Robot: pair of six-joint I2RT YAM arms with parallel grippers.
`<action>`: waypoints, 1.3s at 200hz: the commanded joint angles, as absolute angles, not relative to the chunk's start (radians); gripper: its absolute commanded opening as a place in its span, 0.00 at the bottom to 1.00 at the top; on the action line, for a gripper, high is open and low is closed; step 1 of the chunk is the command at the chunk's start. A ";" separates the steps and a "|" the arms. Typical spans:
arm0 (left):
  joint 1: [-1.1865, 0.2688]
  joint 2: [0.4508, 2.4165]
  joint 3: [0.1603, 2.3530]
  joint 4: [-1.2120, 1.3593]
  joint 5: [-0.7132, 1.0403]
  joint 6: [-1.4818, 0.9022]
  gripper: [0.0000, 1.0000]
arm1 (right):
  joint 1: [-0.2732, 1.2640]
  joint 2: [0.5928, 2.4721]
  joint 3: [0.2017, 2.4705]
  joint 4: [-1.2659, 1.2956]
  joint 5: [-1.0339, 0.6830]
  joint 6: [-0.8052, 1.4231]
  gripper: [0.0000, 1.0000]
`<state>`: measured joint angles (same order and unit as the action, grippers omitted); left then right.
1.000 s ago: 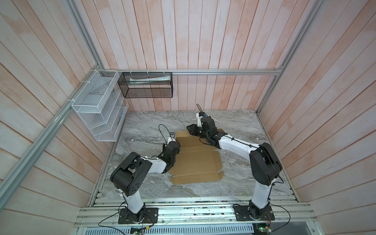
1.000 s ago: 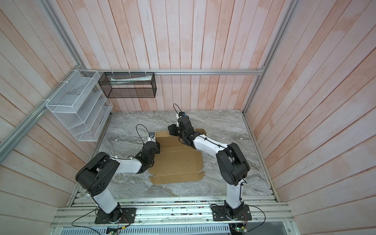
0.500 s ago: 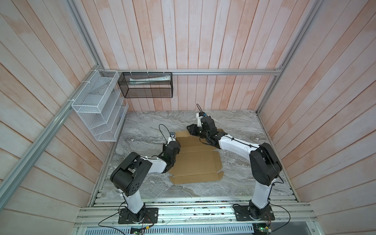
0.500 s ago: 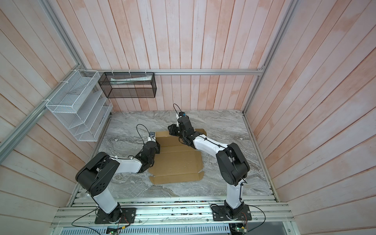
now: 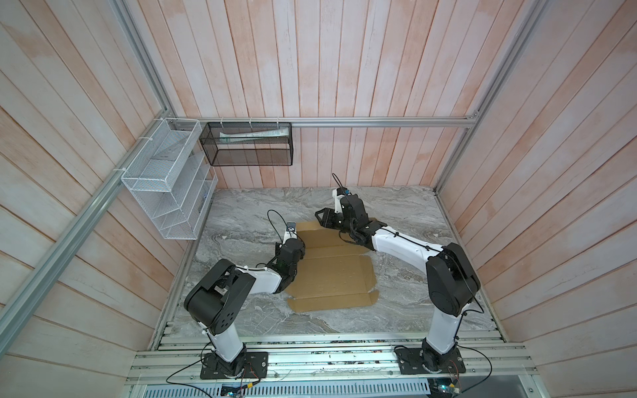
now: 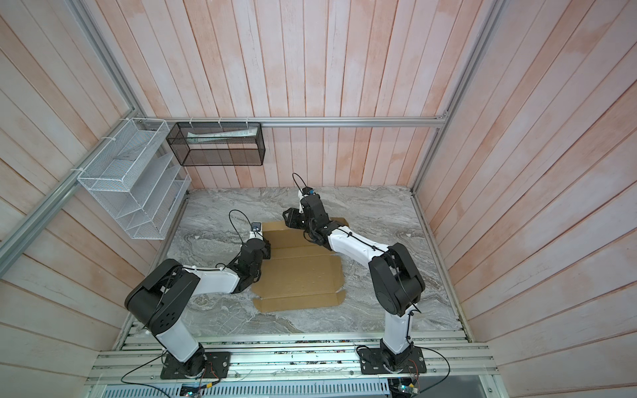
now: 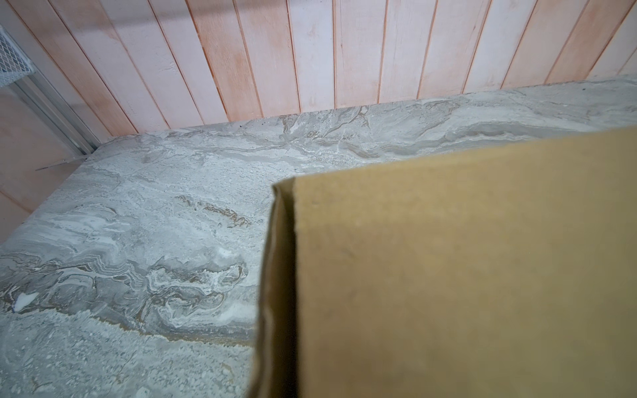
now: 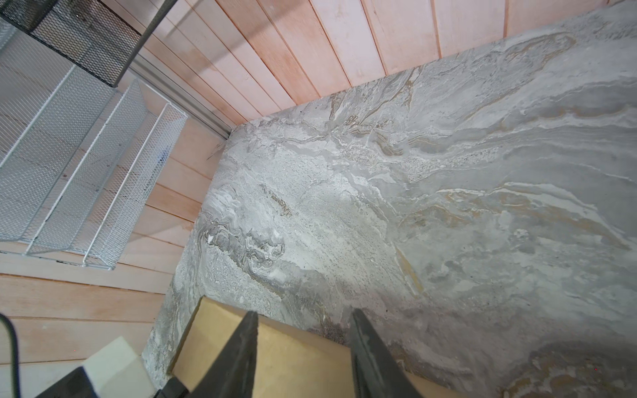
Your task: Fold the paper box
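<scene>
Over paper box (image 8: 300,356), right fingers (image 8: 241,355) wider

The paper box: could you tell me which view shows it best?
Both top views: almost the whole paper box, creases and flaps. The left wrist view shows one blurred panel; the right wrist view only a corner.

The paper box (image 5: 332,275) lies on the table (image 5: 241,213). Around it: left gripper (image 5: 299,251) at nine o'clock, right gripper (image 5: 321,217) at twelve, wire rack (image 5: 165,193) at ten, mesh basket (image 5: 248,159) beyond at eleven.
</scene>
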<state>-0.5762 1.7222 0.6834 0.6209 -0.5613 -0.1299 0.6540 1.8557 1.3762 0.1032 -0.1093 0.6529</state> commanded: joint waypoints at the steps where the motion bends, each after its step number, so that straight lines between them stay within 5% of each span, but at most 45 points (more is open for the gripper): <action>1: -0.577 1.700 0.666 0.637 -0.583 -0.150 0.13 | 0.660 1.811 1.416 0.039 -0.072 0.601 0.49; 144: -0.577 1.639 0.624 0.646 -0.577 -0.161 0.00 | 0.633 1.566 1.328 -0.128 0.053 0.442 0.67; 260: -0.575 1.623 0.604 0.634 -0.567 -0.190 0.00 | 0.450 1.416 1.121 -0.135 -0.087 0.523 0.72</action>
<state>-0.5762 1.6455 0.6174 0.6247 -0.5613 -0.1753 0.4664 1.4326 1.1442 -0.1314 -0.0284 0.5007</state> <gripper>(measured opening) 0.073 0.721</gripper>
